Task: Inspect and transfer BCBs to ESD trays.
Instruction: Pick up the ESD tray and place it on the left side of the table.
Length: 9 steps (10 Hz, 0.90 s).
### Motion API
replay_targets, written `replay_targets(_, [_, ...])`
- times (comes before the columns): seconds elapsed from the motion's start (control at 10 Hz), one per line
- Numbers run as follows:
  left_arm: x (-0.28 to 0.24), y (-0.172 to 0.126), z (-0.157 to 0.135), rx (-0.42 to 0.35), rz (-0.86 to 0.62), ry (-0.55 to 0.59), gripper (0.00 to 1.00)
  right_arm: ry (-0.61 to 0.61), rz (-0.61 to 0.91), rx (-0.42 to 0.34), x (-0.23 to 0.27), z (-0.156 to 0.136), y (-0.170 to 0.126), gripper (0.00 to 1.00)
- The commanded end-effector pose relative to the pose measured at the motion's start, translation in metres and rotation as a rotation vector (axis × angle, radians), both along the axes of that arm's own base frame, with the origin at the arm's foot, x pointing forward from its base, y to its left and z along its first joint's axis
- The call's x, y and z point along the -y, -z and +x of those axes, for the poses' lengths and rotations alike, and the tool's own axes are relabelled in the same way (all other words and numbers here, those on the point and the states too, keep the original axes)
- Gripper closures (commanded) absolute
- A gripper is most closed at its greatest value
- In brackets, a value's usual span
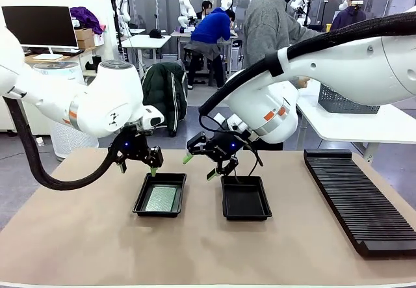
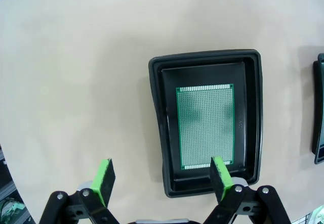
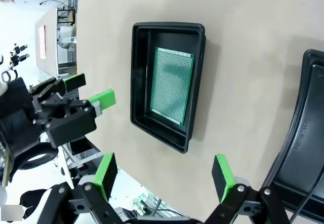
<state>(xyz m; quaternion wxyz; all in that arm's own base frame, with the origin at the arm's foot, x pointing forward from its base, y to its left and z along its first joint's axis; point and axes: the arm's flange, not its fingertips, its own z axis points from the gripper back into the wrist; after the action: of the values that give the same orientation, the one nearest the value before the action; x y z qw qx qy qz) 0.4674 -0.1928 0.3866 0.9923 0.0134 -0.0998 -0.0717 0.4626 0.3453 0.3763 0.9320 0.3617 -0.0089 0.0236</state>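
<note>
Hovering over the far rim of the left ESD tray [image 1: 139,203], left gripper [image 1: 138,169], fingers spread wide; one BCB [image 1: 161,198] lies flat on that tray's floor. Over the gap between the two ESD trays, right gripper [image 1: 199,166], fingers likewise spread, gripping nothing.
</note>
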Motion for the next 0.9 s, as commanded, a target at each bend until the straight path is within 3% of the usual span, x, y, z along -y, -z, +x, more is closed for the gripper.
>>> replay_targets(0.0, [0.004,0.003,0.011,-0.017,0.017,-0.031,0.00,-0.019,0.043,0.009,0.013,-0.005,0.013,0.00])
replay_targets(0.8, [0.004,0.051,0.029,-0.046,0.031,-0.023,0.00,-0.010,0.017,0.003,0.006,0.000,0.008,0.00])
